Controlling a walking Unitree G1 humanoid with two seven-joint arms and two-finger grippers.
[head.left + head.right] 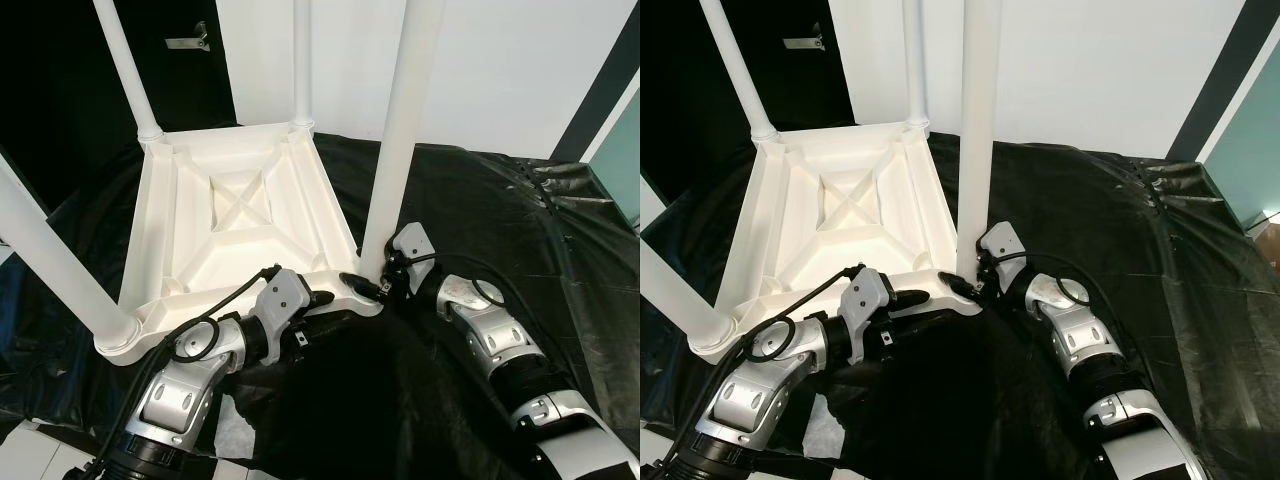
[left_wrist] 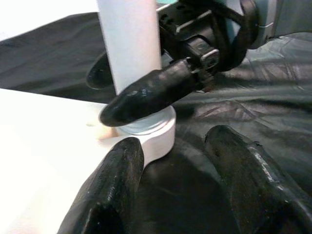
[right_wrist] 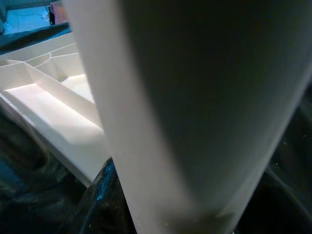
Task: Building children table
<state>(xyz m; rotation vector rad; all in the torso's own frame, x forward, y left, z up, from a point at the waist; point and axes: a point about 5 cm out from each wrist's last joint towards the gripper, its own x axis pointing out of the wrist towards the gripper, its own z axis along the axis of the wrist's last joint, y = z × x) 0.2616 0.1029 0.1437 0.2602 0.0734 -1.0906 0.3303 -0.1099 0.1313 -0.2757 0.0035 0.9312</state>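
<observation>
Tabletop (image 1: 240, 215), white and upside down, lies on black sheeting (image 1: 480, 190). Right gripper (image 1: 372, 284) clamps the near-corner leg (image 1: 400, 140) at its socket; left gripper (image 1: 322, 300), fingers spread, rests against the tabletop's near edge beside it.

All four white legs run off the top edge in the head views, near-right leg (image 1: 400, 140) included, so no tops visible; front-left leg (image 1: 50, 265) also clipped by the left edge; right gripper (image 1: 372, 287) sits behind that near-right leg's base, far finger hidden, grip state unclear; right wrist view is mostly blurred leg (image 3: 195, 112), its fingers not made out; left gripper (image 2: 170, 190) fingertips clear of the frame bottom; tabletop (image 1: 235, 215) underside corner partly covered by the left arm.
</observation>
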